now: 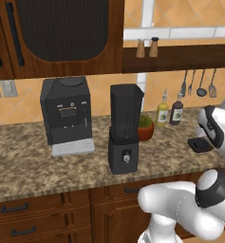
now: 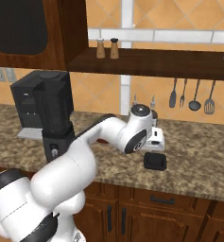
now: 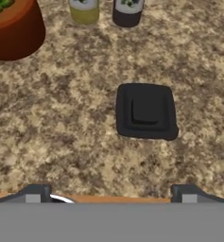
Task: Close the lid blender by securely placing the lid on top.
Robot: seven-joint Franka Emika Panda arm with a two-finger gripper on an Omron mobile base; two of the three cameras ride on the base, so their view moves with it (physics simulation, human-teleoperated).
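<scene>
The lid [image 3: 146, 111] lies flat on the speckled bench [image 3: 61, 127], well to the right of the blender [image 1: 125, 128], whose jar top stands uncovered. Jaws are spread wide, the gripper [image 3: 111, 191] holding nothing, hovering above the bench's front edge with the lid just ahead of it. Beyond the lid sit a potted plant [image 3: 12, 26] and two bottles [image 3: 106, 9]. A coffee machine [image 1: 66, 114] stands left of the blender.

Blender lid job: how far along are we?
Early. Done: nothing; the blender jar top is open. In hand: the open gripper hangs above the lid, which lies flat on the counter, untouched. Left: grasp the lid, carry it over, seat it on the jar.
</scene>
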